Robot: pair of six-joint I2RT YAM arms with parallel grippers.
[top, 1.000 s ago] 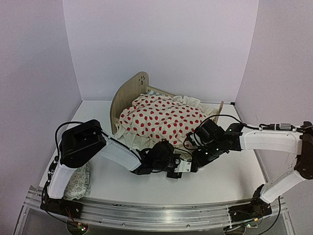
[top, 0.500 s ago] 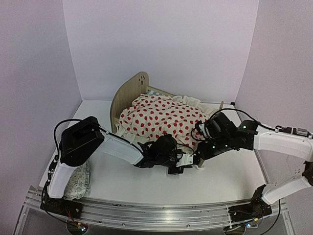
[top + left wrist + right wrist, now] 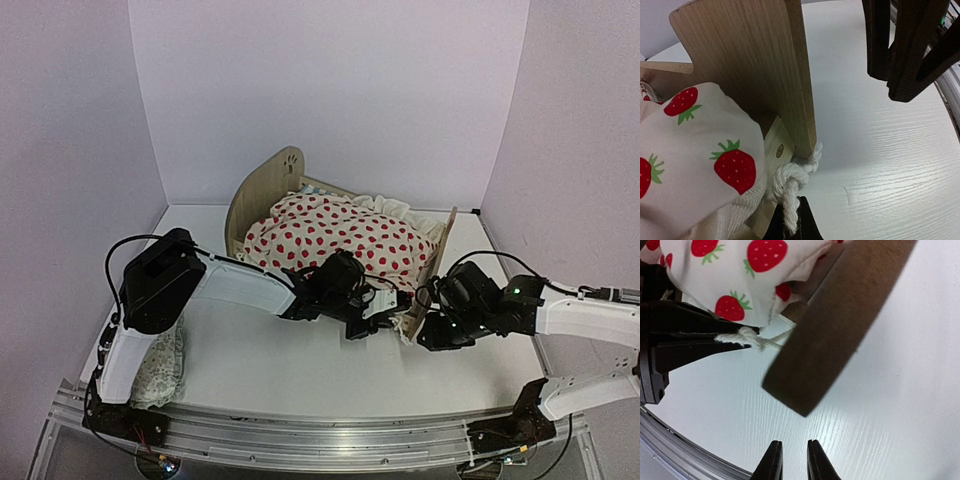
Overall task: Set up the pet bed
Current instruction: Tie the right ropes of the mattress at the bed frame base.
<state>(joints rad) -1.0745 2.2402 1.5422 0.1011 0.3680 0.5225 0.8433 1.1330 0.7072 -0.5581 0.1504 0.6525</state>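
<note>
Rightward and nearer has gone the right gripper (image 3: 794, 460), now just beside the footboard (image 3: 432, 268) of the pet bed (image 3: 258, 195), narrowly spread and empty. The left gripper (image 3: 790, 224) pinches the white cord (image 3: 789, 181) at the footboard's corner. The bed stands mid-counter (image 3: 300, 372).

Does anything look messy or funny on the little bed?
Yes. The strawberry blanket is bunched in a lumpy heap on the pet bed and spills over its near side. The small pillow is not on the bed at all: it lies at the near left corner of the table.
</note>
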